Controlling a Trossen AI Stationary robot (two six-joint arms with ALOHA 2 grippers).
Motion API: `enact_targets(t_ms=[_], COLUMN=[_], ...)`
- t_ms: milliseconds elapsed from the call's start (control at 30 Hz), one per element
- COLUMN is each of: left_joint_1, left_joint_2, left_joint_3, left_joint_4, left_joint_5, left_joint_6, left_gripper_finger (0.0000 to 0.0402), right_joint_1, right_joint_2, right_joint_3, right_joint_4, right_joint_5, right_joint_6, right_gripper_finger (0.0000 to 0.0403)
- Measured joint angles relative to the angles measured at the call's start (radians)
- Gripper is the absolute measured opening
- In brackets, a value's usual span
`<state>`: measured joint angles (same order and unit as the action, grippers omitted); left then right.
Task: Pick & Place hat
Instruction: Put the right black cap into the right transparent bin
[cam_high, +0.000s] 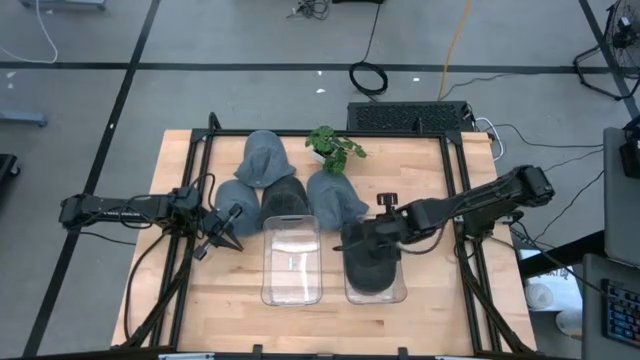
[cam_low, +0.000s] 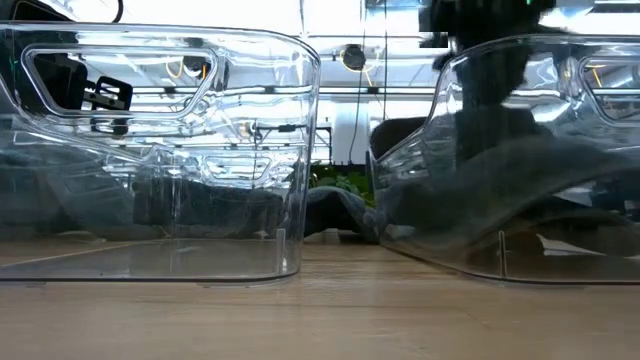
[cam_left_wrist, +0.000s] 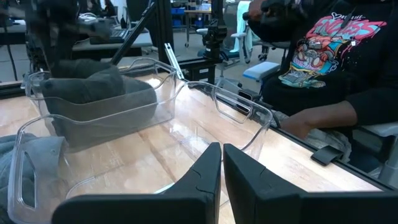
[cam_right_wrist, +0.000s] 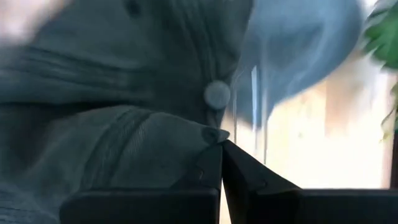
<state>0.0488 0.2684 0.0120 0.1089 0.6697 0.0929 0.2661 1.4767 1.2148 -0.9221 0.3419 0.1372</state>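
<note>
The right fingers (cam_right_wrist: 221, 163) pinch a dark hat (cam_high: 370, 262) inside the right clear bin (cam_high: 402, 290), while the left fingers (cam_high: 232, 219), closed and empty, wait beside the other hats (cam_high: 265, 160).

The left pincer (cam_left_wrist: 222, 163) is closed beside an empty clear bin (cam_left_wrist: 186, 134) on the wooden desk (cam_left_wrist: 292, 162). A second clear bin (cam_left_wrist: 99, 102) beyond holds a dark hat (cam_left_wrist: 93, 87). A person in a printed black shirt (cam_left_wrist: 329, 56) sits beside the desk.
</note>
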Motion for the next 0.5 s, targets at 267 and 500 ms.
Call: enact_targets(t_ms=[267,500], left_joint_1=[0.000,0.000], left_joint_2=[0.000,0.000], left_joint_3=[0.000,0.000], left_joint_4=[0.000,0.000], left_joint_5=[0.000,0.000], left_joint_6=[0.000,0.000], left_gripper_finger=[0.0026,0.0026], right_joint_1=[0.021,0.016], right_joint_2=[-0.145,-0.182], right_joint_3=[0.000,-0.055], right_joint_4=[0.099,0.103], right_joint_5=[0.001,-0.065], right_joint_6=[0.000,-0.015], right_gripper_finger=[0.0000,0.0000])
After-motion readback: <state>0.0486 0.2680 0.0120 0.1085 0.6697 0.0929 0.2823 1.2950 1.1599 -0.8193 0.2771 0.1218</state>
